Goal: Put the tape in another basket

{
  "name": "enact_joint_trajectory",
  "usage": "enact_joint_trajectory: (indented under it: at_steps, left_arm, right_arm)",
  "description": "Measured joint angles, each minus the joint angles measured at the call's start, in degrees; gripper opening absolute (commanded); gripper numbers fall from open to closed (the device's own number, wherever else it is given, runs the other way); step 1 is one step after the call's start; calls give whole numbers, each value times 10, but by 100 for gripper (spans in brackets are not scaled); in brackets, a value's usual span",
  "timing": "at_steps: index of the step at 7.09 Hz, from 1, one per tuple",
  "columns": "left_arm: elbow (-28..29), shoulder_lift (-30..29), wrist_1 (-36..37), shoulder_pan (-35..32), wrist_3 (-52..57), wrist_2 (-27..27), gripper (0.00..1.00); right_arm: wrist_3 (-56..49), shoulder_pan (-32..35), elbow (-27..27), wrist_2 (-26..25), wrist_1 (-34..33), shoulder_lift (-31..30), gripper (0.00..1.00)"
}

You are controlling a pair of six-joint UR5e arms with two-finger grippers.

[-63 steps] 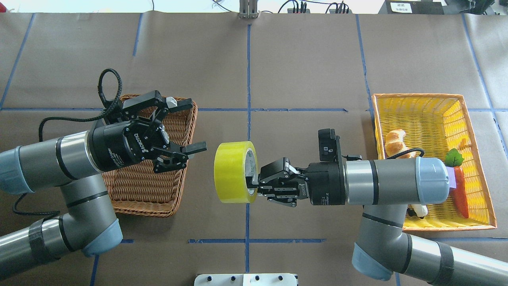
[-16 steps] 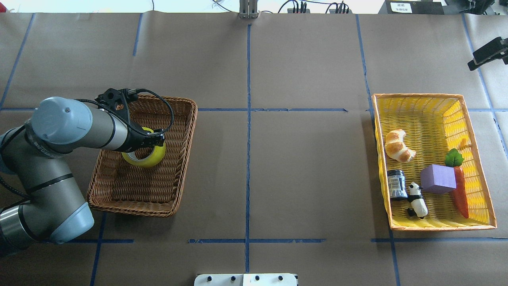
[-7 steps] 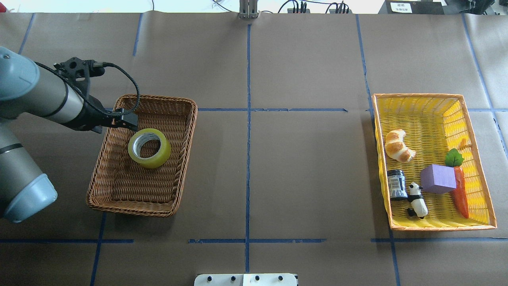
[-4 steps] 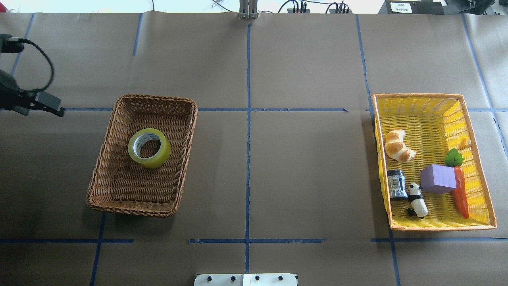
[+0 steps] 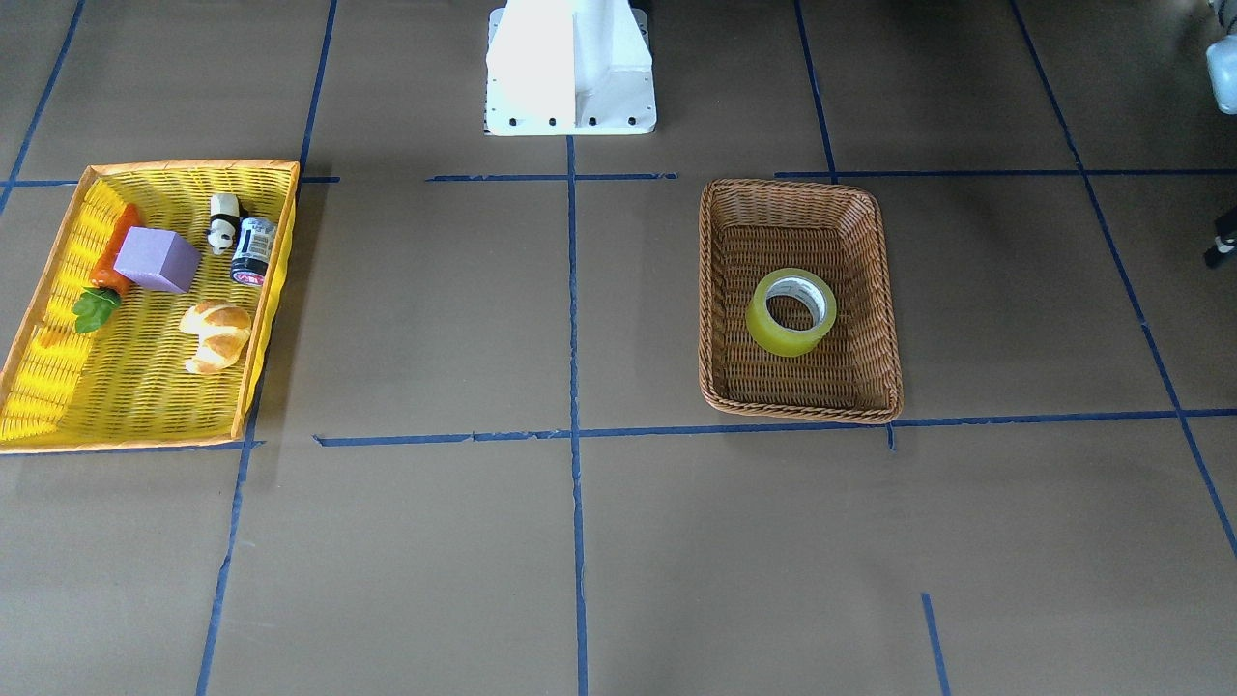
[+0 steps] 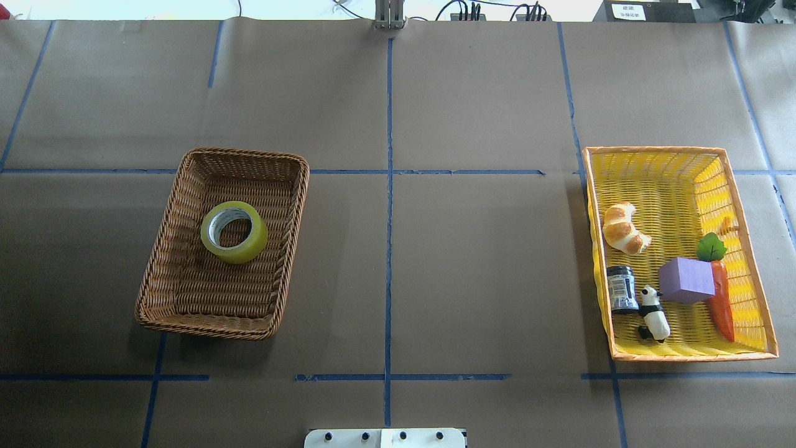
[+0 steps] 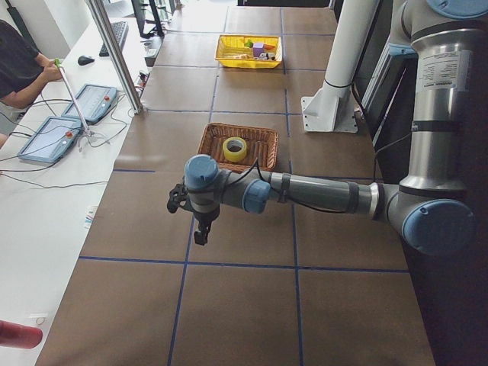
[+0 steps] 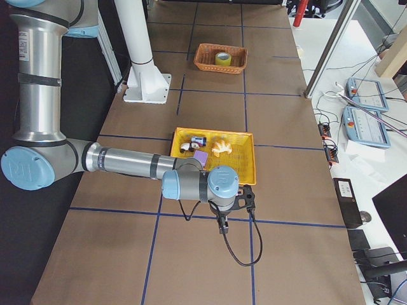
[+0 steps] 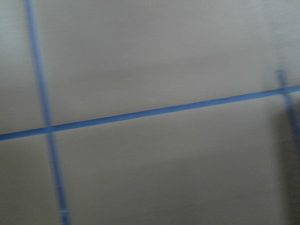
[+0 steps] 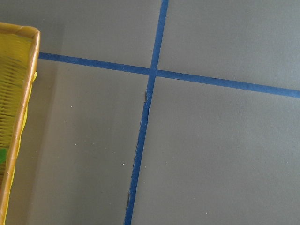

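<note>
Whether the fingers of the left gripper [image 7: 200, 236] and the right gripper [image 8: 222, 227] are spread or closed cannot be told. Each shows only small in a side view, pointing down over bare table, well apart from both baskets, with nothing seen in its grasp. The wide roll of translucent yellow-green packing tape [image 6: 239, 251], smooth and glossy round a pale cardboard core, lies flat with its hole up near the middle of the rectangular brown woven wicker basket [image 6: 290, 249], coarse-ribbed, with sloped sides and rounded corners. The move therefore looks complete, with nothing evidently left. Far across the table, the yellow plastic mesh basket with an orange rim [image 6: 659, 177] holds a croissant [image 6: 624, 229], a matte purple cube [image 6: 686, 280] and a carrot [image 6: 722, 308].
</note>
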Motion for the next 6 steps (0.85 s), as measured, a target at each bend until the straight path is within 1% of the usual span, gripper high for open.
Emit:
enact_joint_trajectory:
  at_steps: [1, 2, 3, 5, 6]
  left_arm:
    - [23, 2, 1, -23, 37, -9, 100]
    - [30, 5, 4, -34, 51, -13, 100]
    - [27, 7, 15, -39, 55, -14, 100]
    - [-10, 6, 73, -43, 57, -11, 100]
    - [-17, 7, 89, -44, 59, -1, 100]
  right_arm:
    - [15, 0, 1, 5, -1, 1, 100]
    - [30, 0, 3, 11, -1, 1, 100]
    - [39, 1, 8, 15, -2, 1, 100]
    - [45, 0, 13, 17, -2, 2, 100]
    - [45, 1, 14, 17, -2, 3, 100]
